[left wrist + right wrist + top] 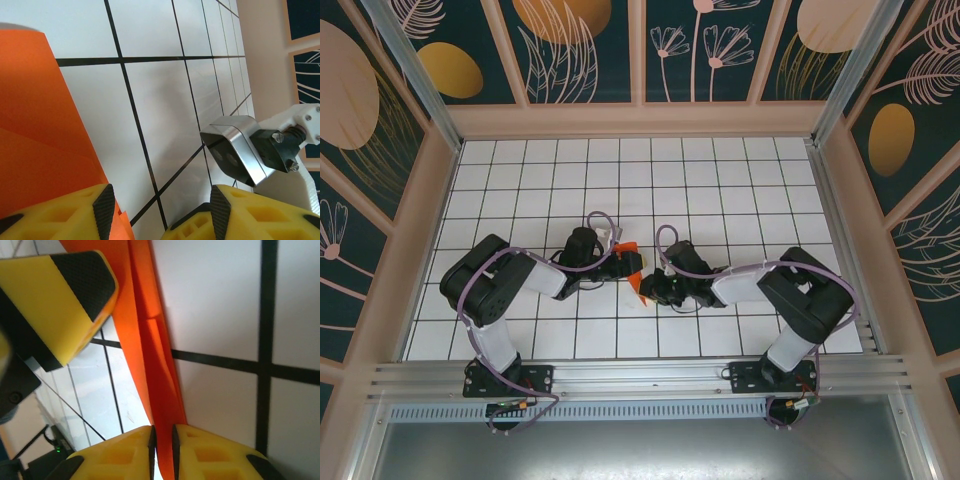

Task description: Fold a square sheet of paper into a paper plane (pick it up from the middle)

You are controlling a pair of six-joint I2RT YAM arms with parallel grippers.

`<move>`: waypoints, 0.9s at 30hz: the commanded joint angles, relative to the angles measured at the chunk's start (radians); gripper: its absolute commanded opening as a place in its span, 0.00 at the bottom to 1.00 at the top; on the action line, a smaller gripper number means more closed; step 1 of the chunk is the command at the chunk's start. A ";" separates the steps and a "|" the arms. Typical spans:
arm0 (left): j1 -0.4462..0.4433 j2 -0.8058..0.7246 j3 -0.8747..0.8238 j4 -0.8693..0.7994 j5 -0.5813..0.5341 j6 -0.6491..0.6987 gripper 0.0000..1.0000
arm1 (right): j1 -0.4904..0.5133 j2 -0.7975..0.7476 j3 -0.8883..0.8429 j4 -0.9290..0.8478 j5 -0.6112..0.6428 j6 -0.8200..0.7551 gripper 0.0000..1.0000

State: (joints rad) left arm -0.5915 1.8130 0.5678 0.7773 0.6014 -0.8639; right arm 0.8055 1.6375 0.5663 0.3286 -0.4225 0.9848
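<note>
— What step is this?
— Mid-fold, I'd say. Left gripper (162, 196) stands half wide, the orange sheet (40, 130) just beside one finger. Right gripper (162, 430) is narrow, nipping the sheet's layered edge between its tips.
— Next?
— Probably pressing that long crease flat on the table (215, 300).

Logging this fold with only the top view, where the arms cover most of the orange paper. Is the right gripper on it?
Observer: Its wrist view shows the orange paper running between the close-set fingers of the right gripper; a firm clamp I can't confirm.
Operator: And the left gripper?
Observer: The left gripper is open, bare tile between its fingers, paper beside one finger.
Operator: Is the paper folded?
Observer: Yes, overlapping layers show along its length.
</note>
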 commanded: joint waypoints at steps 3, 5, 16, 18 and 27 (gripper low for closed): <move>-0.002 0.044 -0.003 -0.109 -0.032 0.032 0.56 | 0.015 -0.011 0.037 -0.165 0.051 -0.066 0.25; -0.002 0.046 -0.002 -0.110 -0.030 0.031 0.56 | 0.022 0.008 0.049 -0.180 0.058 -0.066 0.25; -0.002 0.044 0.003 -0.110 -0.023 0.032 0.56 | 0.037 0.036 0.044 -0.204 0.097 -0.040 0.11; -0.002 0.045 0.003 -0.110 -0.022 0.032 0.56 | 0.037 0.034 0.043 -0.207 0.097 -0.041 0.09; -0.001 0.043 0.004 -0.114 -0.022 0.032 0.56 | 0.045 0.047 0.056 -0.308 0.172 -0.042 0.03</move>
State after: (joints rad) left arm -0.5915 1.8141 0.5766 0.7628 0.6022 -0.8570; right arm 0.8326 1.6398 0.6308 0.1787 -0.3508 0.9482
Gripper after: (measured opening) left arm 0.557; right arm 0.065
